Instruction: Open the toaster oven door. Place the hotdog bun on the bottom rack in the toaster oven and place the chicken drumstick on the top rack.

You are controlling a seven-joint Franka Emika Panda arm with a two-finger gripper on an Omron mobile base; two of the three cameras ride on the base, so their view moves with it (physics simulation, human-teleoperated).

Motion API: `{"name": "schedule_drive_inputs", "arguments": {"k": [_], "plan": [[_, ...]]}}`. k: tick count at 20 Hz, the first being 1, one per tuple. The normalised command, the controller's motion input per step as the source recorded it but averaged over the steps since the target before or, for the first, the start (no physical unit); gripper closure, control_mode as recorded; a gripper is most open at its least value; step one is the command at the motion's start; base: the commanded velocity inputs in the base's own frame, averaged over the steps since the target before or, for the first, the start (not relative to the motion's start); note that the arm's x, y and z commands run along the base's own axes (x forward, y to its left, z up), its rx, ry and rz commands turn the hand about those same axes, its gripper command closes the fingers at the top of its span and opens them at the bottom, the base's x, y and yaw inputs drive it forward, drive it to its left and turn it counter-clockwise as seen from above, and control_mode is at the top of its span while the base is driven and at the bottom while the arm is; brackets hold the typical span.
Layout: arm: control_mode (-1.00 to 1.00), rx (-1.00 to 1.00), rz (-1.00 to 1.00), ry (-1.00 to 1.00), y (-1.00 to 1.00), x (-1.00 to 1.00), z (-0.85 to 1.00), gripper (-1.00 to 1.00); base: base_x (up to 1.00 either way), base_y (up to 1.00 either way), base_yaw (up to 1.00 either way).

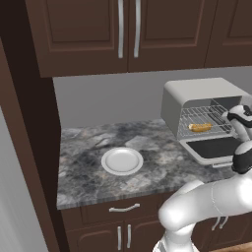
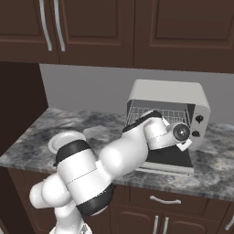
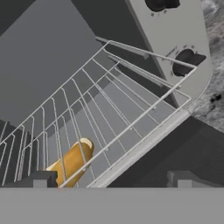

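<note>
- A grey marbled counter runs under dark wood cabinets, backed by a plain grey wall.
- A white plate sits on the counter about midway between its front and back edges, left of centre, bare.
- A toaster oven stands on the counter at the right, against the wall, well apart from the plate.
- Its door lies folded down flat over the counter top.

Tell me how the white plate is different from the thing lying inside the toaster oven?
The plate is round, white and sits out on the counter with nothing on it. The hotdog bun is long, golden-brown and lies on a wire rack inside the open toaster oven. Both rest flat.
</note>
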Motion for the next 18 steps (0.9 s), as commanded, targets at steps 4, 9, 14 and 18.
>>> {"name": "schedule_drive_inputs", "arguments": {"k": [4, 9, 14, 18], "plan": [[-1.00, 0.04, 0.00, 0.00, -0.02, 0.01, 0.00, -1.00, 0.00, 0.00, 0.00], [-1.00, 0.03, -0.01, 0.01, 0.00, 0.11, 0.00, -1.00, 0.00, 0.00, 0.00], [-1.00, 0.04, -0.05, 0.00, 0.03, 0.24, -0.05, -1.00, 0.00, 0.00, 0.00], [-1.00, 0.05, -0.06, 0.00, 0.02, 0.25, -0.12, -1.00, 0.00, 0.00, 0.00]]}}
